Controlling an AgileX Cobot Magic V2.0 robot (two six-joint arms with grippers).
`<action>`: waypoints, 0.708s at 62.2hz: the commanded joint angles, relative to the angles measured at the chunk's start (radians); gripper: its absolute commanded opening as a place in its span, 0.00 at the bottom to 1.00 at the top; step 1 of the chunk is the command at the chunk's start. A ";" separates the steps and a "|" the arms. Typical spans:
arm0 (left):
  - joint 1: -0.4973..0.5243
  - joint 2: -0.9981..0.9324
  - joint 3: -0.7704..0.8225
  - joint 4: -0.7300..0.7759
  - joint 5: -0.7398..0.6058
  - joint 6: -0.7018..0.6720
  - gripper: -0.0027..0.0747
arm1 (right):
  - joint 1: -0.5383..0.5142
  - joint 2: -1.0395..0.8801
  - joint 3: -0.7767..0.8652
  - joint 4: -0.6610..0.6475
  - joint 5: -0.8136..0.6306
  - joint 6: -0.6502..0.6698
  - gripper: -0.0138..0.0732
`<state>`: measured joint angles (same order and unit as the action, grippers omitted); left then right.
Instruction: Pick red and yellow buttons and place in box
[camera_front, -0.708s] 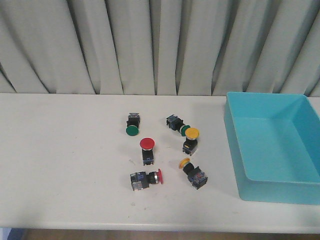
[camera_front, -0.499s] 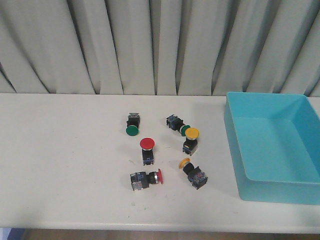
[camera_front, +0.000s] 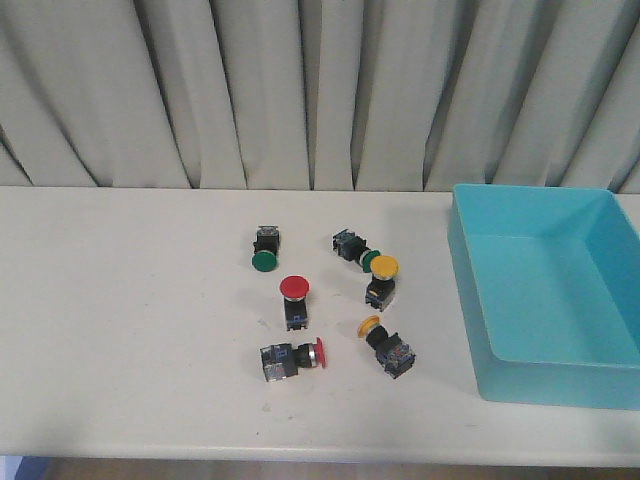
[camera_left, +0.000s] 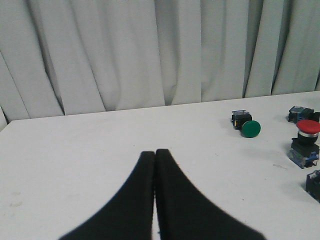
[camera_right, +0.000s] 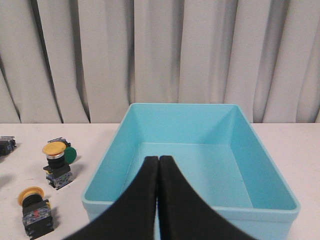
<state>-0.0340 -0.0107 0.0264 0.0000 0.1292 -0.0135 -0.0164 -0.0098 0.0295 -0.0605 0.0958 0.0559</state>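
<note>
nearest the table's (camera_front: 120, 330) front edge, a red button (camera_front: 291, 359) lies on its side, cap pointing toward the box (camera_front: 545, 290). just beside it on the box side, a yellow button (camera_front: 387, 345) lies tilted. behind these, a second red button (camera_front: 295, 301) stands upright, and a second yellow button (camera_front: 381, 280) stands near it. a green button (camera_front: 352, 248) lies touching that yellow one from behind, and another green button (camera_front: 264, 247) lies well apart on the far left of the group. the box sits at the right end of the table, holding no buttons. a curtain (camera_front: 300, 90) hangs behind. the left gripper (camera_left: 154, 153) has its fingers pressed together over bare table. the right gripper (camera_right: 158, 159) has its fingers together, gripping nothing, in front of the box.
</note>
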 joint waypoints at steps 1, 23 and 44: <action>0.002 -0.014 0.049 -0.006 -0.074 -0.003 0.03 | -0.002 -0.011 0.007 -0.010 -0.073 -0.002 0.15; 0.005 -0.015 0.049 0.078 -0.211 0.061 0.03 | -0.002 -0.011 0.003 -0.002 -0.219 0.009 0.15; 0.005 0.194 -0.298 0.082 -0.446 0.002 0.03 | -0.001 0.274 -0.425 0.014 -0.698 0.007 0.15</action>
<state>-0.0340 0.0590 -0.1244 0.0755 -0.2800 0.0000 -0.0164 0.1172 -0.2216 -0.0253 -0.5545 0.0335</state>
